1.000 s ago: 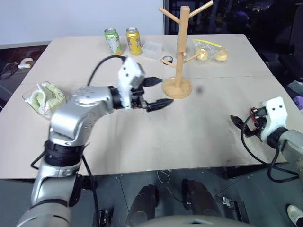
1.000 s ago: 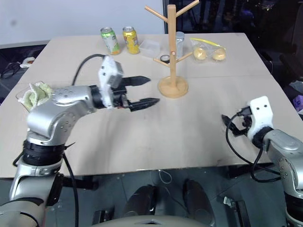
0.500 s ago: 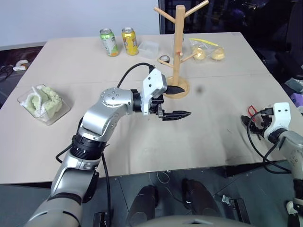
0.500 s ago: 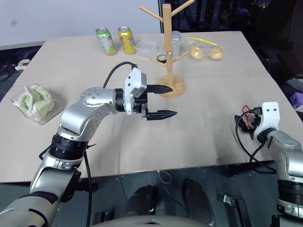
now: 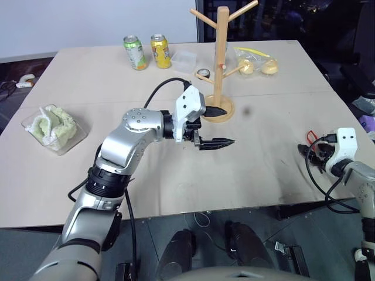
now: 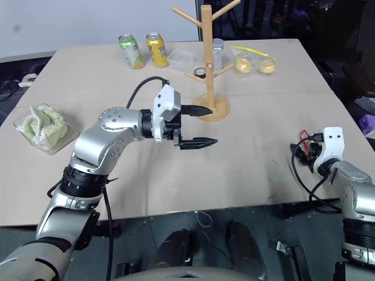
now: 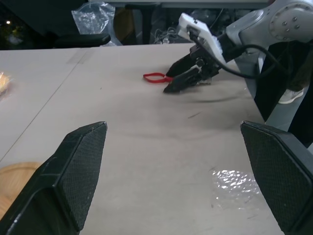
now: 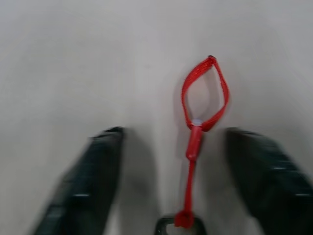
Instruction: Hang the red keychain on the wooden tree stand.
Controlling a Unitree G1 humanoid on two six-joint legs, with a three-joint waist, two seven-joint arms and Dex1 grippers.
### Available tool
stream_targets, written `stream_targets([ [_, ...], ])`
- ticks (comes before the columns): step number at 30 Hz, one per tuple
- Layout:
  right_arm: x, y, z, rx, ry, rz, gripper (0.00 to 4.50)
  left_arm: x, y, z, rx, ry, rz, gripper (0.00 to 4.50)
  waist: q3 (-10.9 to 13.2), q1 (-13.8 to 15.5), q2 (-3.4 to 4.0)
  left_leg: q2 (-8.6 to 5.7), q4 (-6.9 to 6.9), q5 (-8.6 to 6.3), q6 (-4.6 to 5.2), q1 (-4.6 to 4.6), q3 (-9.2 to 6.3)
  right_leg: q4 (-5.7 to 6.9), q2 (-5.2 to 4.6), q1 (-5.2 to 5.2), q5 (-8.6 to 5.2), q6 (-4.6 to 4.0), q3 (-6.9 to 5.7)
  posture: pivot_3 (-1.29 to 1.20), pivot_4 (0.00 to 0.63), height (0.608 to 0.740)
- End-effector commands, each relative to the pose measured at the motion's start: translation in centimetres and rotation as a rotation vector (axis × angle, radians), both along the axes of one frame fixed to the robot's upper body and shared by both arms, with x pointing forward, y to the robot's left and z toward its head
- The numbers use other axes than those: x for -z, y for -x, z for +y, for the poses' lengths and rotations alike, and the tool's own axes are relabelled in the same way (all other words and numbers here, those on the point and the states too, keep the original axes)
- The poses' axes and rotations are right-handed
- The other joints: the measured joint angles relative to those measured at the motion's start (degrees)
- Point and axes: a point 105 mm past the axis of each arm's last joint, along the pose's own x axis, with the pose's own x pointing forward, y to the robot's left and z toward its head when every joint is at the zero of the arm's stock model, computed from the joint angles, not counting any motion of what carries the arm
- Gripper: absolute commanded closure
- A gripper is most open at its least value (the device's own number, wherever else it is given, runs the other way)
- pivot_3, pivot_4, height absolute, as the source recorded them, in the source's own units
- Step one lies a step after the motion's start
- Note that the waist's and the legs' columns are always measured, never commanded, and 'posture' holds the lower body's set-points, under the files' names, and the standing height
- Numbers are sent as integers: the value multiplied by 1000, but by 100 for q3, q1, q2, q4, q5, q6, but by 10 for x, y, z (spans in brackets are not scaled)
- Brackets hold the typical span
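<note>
The red keychain (image 8: 204,93) lies flat on the table near its right edge, its thin loop pointing away from my right gripper (image 8: 174,133). That gripper is open, with one finger on each side of the keychain's strap, low over the table. The left wrist view shows the keychain's red loop (image 7: 154,77) sticking out past the right gripper (image 7: 171,83). The wooden tree stand (image 5: 221,58) stands upright at the table's far middle on its round base (image 5: 225,111). My left gripper (image 5: 232,125) is open and empty, hovering in front of that base and pointing right.
A green can (image 5: 136,51) and a yellow can (image 5: 159,50) stand at the back, with a clear plastic box (image 5: 185,60) beside them. A bag of yellow items (image 5: 258,63) lies behind the stand. A clear box of green and white cloth sits at the left.
The view has shifted. My left gripper moved a little to the right in front of the stand's base. My right gripper moved right and down toward the table edge.
</note>
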Motion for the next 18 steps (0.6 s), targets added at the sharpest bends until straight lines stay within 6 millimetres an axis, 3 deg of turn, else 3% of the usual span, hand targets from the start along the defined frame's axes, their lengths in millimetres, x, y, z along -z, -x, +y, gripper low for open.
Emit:
stream_targets([
  [1, 4, 3, -1, -10, -3, 12, 2807, -16, 2, 0, 11, 19, -60, 0, 0, -1, 0, 0, 0, 0, 0, 0, 0, 0, 0, 0, 0, 0, 0, 0, 150, 740],
  [5, 6, 6, -3, -4, -8, 16, 4424, -16, 2, 1, 7, 17, -58, 0, 0, 0, 0, 1, 0, 0, 0, 1, 0, 0, 2, 1, 0, 0, 1, 0, 150, 740],
  [9, 1, 7, 4, -29, -3, 0, 4424, -15, 3, 4, -4, 14, -58, 0, 0, 4, 0, 1, 1, 0, 0, 1, 0, 0, 1, 1, 1, 1, 1, 0, 150, 740],
  [12, -17, 2, 23, -81, 9, -76, 4424, -17, 3, 9, -16, 21, -58, 0, 0, -9, 0, 1, 1, 0, 0, 1, 0, 0, 2, 1, 1, 1, 2, 0, 150, 740],
  [18, -82, 3, 130, -386, 101, -410, 4424, -37, 11, 38, -97, 179, 51, 0, 5, -88, 10, 16, -1, 0, 0, 2, 2, 5, 15, -6, 0, 1, 4, 0, 150, 740],
])
